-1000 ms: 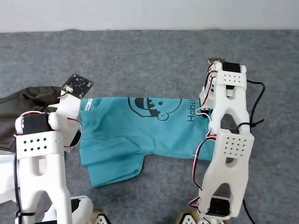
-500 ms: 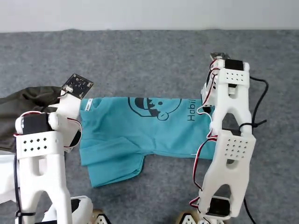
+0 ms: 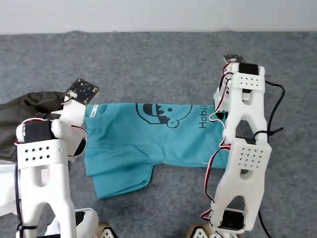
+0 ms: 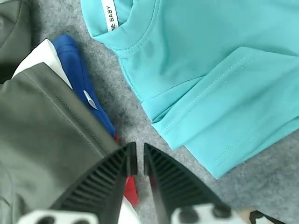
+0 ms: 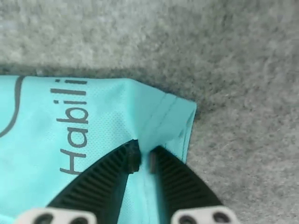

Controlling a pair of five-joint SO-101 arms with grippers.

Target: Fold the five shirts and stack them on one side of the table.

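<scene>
Arms: two, the left arm (image 3: 42, 163) at the collar end of the teal shirt, the right arm (image 3: 242, 148) over its hem end.
Teal shirt (image 3: 148, 144): one, lying flat across the middle of the grey table (image 3: 148, 64), collar toward the left arm and hem toward the right arm.
Sleeve (image 3: 126, 178): one shows, lying flat and sticking out from the shirt's near edge toward the arm bases.
Prints on the teal shirt: two, a dark round drawing (image 3: 163, 114) at the far edge and a line of dark lettering (image 5: 74, 130) near the hem.
Neck label (image 4: 110, 14): one, white, inside the collar.
Right gripper (image 5: 142, 151): fingers drawn almost together on the teal fabric close to the hem corner, and a raised crease runs out from between the tips.
Left gripper (image 4: 137, 156): fingers nearly closed with a thin slit between them and nothing in it, tips over the edge of the heap, just beside the teal sleeve.
Heap beside the left arm: four colours of cloth, an olive shirt (image 4: 42, 121) on top, with blue cloth (image 4: 77, 79), white cloth (image 4: 39, 56) and red cloth (image 4: 131, 189) peeking out from under it.
Olive shirt from above: bunched at the table's left edge, apart from the teal shirt.
</scene>
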